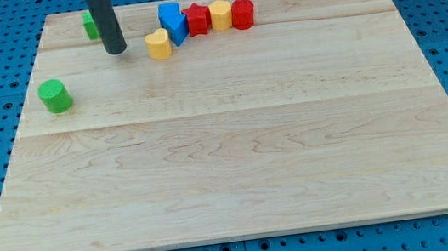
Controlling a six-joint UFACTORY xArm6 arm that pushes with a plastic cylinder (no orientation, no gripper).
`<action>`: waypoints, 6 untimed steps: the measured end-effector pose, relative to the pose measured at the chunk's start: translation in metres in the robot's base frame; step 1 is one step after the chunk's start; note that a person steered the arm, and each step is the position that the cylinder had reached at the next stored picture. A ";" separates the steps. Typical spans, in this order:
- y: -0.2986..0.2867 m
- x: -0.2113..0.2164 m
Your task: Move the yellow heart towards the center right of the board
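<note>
Board [240,183] of pale wood, its near portion bare. Nearest block: 1 green cylinder [54,95], toward the view's bottom-left of my tip [115,50]. My tip is a bare rod end with nothing that opens, closes or holds; it stands on the board touching no block. Yellow heart [158,44], the task's thing, lies near my tip on the view's right, apart from it, at much the same depth and touching the blue block [171,22] behind it. Farther right and back of my tip: 1 red star-like block [196,19], 1 yellow block [220,14], 1 red cylinder [242,13], in a row. Behind the rod, 1 green block [90,24], partly hidden. Risk, as judged: a straight rightward push could jam the heart into the blue block and drag the row along; an off-centre contact would spin it aside.
</note>
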State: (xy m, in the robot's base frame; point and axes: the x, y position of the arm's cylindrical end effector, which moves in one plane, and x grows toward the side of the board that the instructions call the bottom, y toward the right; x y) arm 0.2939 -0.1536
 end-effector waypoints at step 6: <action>0.297 0.081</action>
State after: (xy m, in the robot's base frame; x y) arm 0.3754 0.1437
